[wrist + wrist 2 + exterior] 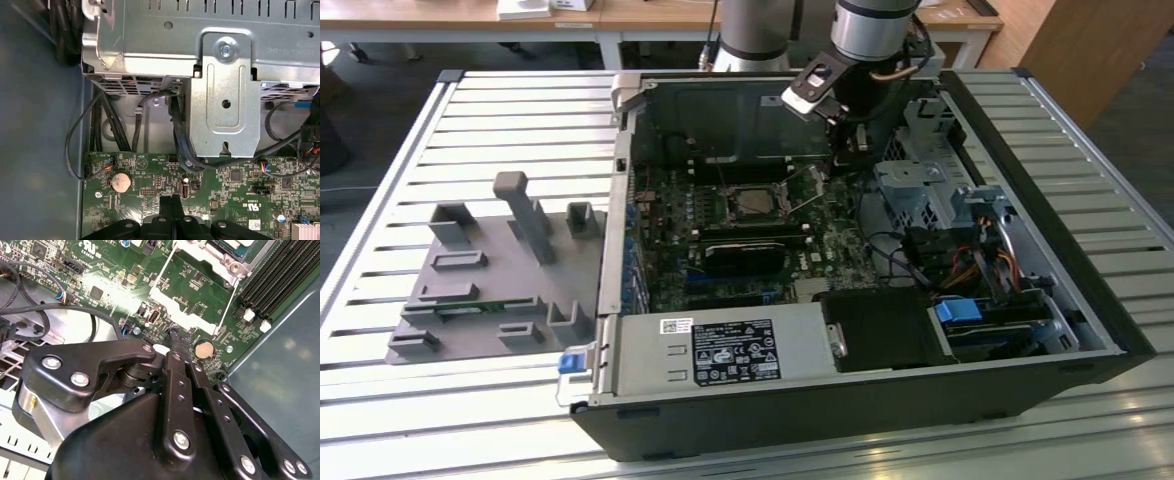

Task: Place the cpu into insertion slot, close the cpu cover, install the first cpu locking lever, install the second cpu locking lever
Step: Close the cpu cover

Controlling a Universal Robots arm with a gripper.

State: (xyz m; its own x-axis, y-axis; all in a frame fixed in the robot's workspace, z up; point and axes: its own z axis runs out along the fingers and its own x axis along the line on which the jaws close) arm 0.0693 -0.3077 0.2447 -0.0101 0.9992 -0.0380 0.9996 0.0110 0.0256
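On the exterior view's left, a ribbed, pale metal slat table [480, 110] carries a matte grey moulded fixture [494, 290] with blocky upright posts. Next comes the open black computer case [854, 420], with a boxy steel power supply [720, 350] along its near wall. Inside lies the glossy green motherboard [667, 240]. The cpu [750, 203], a flat square with a silvery top, sits in the socket, face up. It has no long axis, and its edges run square with the board's. A long black card [747, 255] lies just beside it.

In the second wrist view the cpu cover [182, 310], a thin silvery frame with a square opening, is swung off the socket. Its free edge points toward the gripper [173, 342], and its length runs from socket to gripper.

Further right in the exterior view, the gripper [850, 150] hangs over the board near the socket. Its 2 black fingers [167, 212] are pressed together with nothing visible between them, near a round coin cell [120, 182]. Beyond stand a stamped steel drive cage [225, 90] and coloured cables [987, 265].
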